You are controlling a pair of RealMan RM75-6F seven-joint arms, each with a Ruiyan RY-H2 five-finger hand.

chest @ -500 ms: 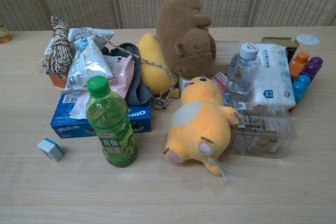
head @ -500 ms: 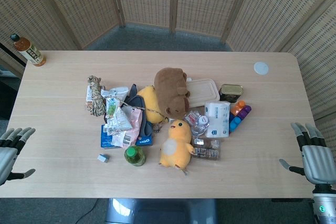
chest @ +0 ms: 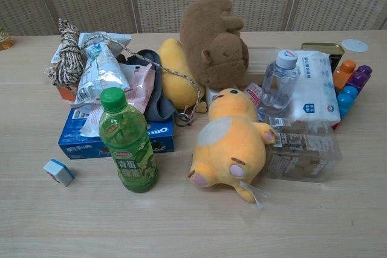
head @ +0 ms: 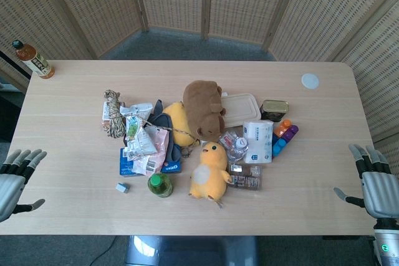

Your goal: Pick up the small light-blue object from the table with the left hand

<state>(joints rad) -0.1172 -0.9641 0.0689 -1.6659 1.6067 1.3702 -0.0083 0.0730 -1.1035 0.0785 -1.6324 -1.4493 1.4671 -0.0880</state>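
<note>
The small light-blue object [head: 122, 187] is a little block with a white side, lying alone on the table in front of the pile; the chest view shows it at lower left [chest: 58, 172]. My left hand [head: 14, 179] hovers at the table's left front edge, fingers spread, holding nothing, well to the left of the block. My right hand [head: 374, 185] is at the right front edge, fingers apart and holding nothing. Neither hand shows in the chest view.
A green tea bottle [head: 160, 184] stands just right of the block, with a blue Oreo box [chest: 115, 139] behind it. A yellow plush duck [head: 209, 171], brown plush [head: 203, 109], rope [head: 113, 112] and packets crowd the middle. An amber bottle [head: 32, 59] stands far left.
Both hands have stayed almost where they were. The objects on the table have not moved.
</note>
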